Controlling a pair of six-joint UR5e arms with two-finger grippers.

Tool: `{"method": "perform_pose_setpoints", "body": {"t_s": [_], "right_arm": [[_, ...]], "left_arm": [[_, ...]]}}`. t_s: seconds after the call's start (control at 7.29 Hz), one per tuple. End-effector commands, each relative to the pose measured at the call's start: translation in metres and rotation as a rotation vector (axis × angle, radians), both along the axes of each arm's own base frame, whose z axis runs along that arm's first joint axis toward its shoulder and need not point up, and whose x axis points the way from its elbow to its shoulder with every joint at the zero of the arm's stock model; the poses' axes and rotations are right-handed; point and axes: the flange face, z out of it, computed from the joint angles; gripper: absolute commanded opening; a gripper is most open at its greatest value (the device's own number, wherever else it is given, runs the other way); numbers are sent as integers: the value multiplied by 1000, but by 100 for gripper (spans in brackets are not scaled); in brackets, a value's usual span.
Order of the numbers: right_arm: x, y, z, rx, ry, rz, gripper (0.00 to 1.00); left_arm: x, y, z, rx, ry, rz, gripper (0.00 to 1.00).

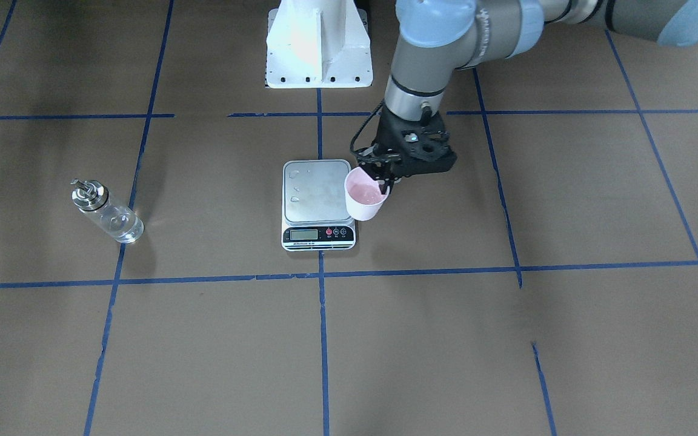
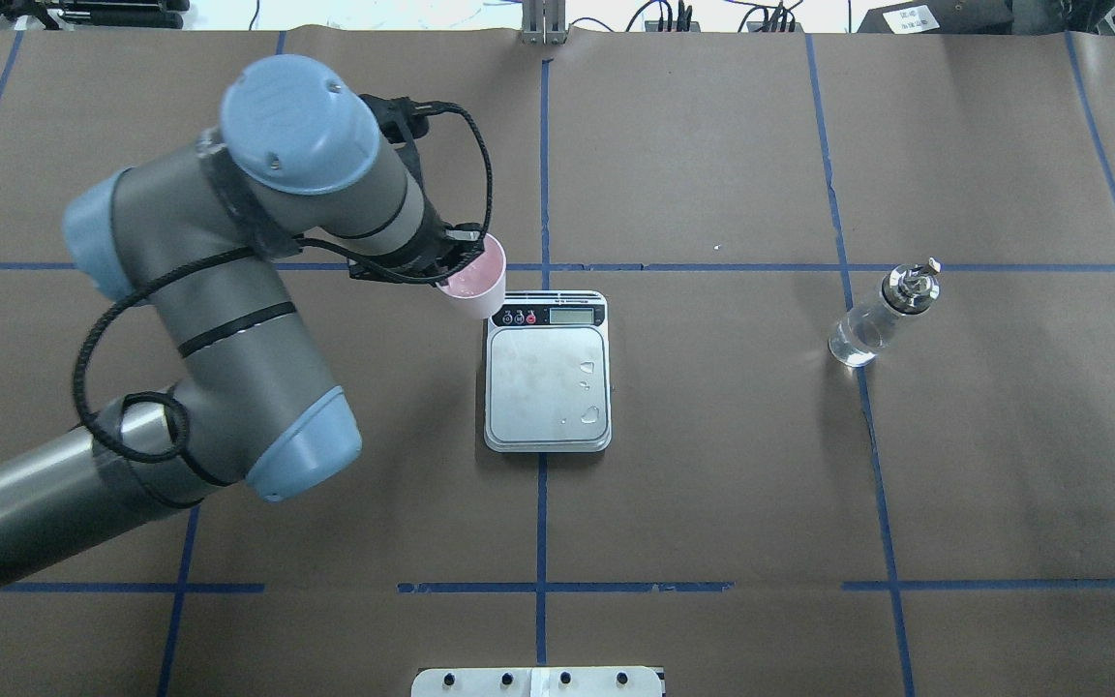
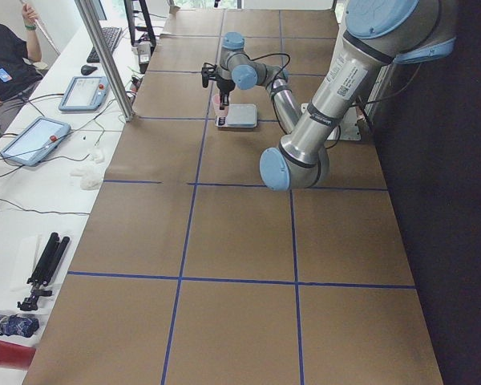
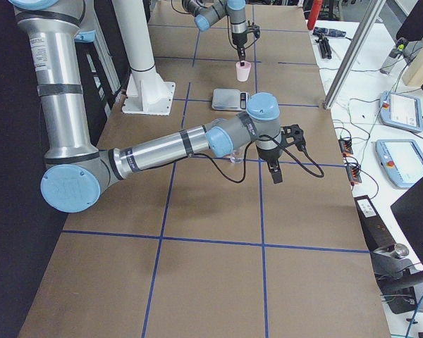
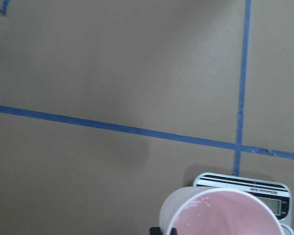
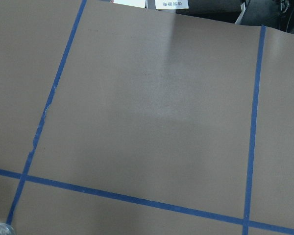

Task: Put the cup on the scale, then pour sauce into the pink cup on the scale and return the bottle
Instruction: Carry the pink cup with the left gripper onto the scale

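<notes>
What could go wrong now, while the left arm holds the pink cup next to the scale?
1. The left fingers pinch the cup only at its rim, so it may tilt or slip when it is set down.
2. The cup hangs near the display corner of the scale, not over the platform's middle. Lowered here, it might catch the edge.
3. Droplets lie on the platform, so the cup could slide on them.
</notes>
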Motion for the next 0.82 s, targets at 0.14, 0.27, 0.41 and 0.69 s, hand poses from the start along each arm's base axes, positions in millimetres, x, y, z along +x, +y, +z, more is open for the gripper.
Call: {"method": "perform_pose_setpoints", "body": {"t_s": [0.14,0.27,0.41,0.69], "right_arm": [[0,0,0,0,-1,0,100],[0,-1,0,0,-1,0,100],[-1,-1,0,0,-1,-1,100],[-1,-1,0,0,-1,-1,100]], "left_arm": [[53,19,-9,-9,-4,66,0],[62,29,-9,-11,-6,83,0],[66,35,-9,-11,-4,95,0],[71,41,-10,-10,-3,106,11]]}}
